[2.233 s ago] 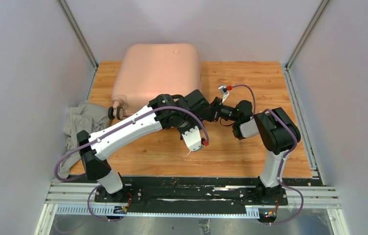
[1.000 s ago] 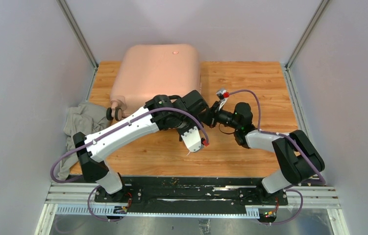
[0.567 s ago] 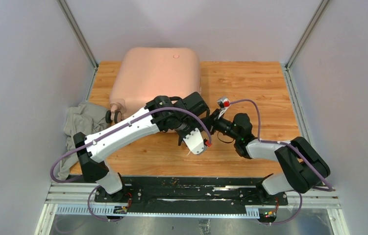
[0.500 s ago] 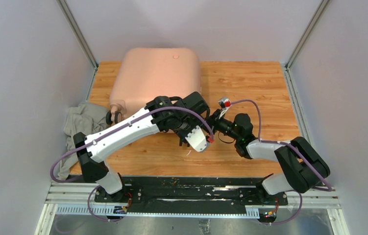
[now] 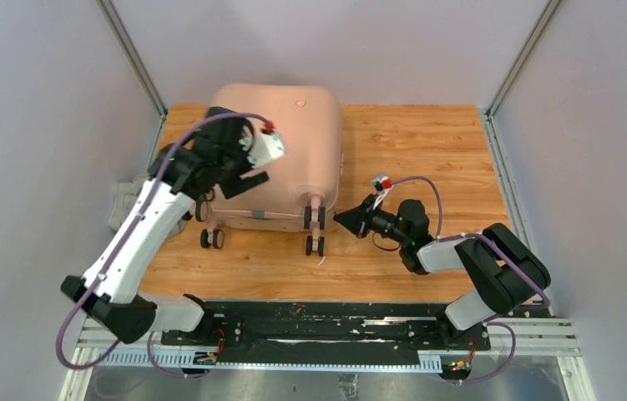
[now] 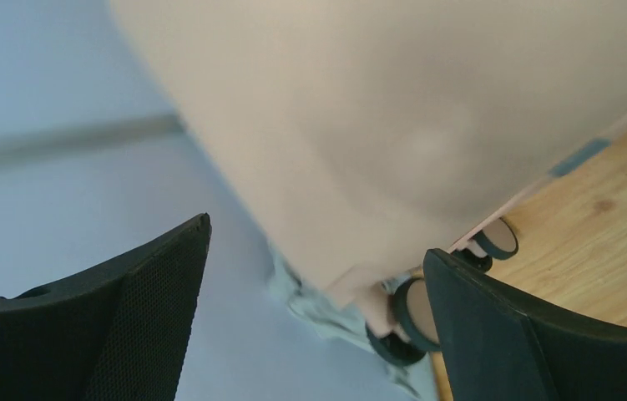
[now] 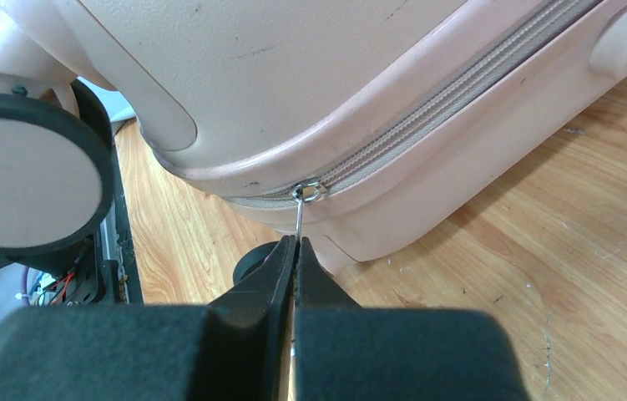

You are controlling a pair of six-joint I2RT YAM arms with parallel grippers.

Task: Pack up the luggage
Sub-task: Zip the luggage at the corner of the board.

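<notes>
Luggage (image 5: 289, 142) lies closed on the far left-centre of the worktop (image 5: 427, 142), its wheels (image 5: 313, 219) facing the arm bases. Your right hand (image 7: 295, 244) sits low, just beside the case's near right corner, with its fingers pressed together on the thin metal zipper pull (image 7: 300, 215), which hangs from the slider on the zipper (image 7: 427, 109). Your left hand (image 6: 318, 242) is spread wide with nothing between its fingers, above the left part of the shell. That wrist view is blurred, so you cannot tell whether it touches. A crumpled grey cloth (image 5: 122, 202) lies at the worktop's left edge, beside the luggage.
</notes>
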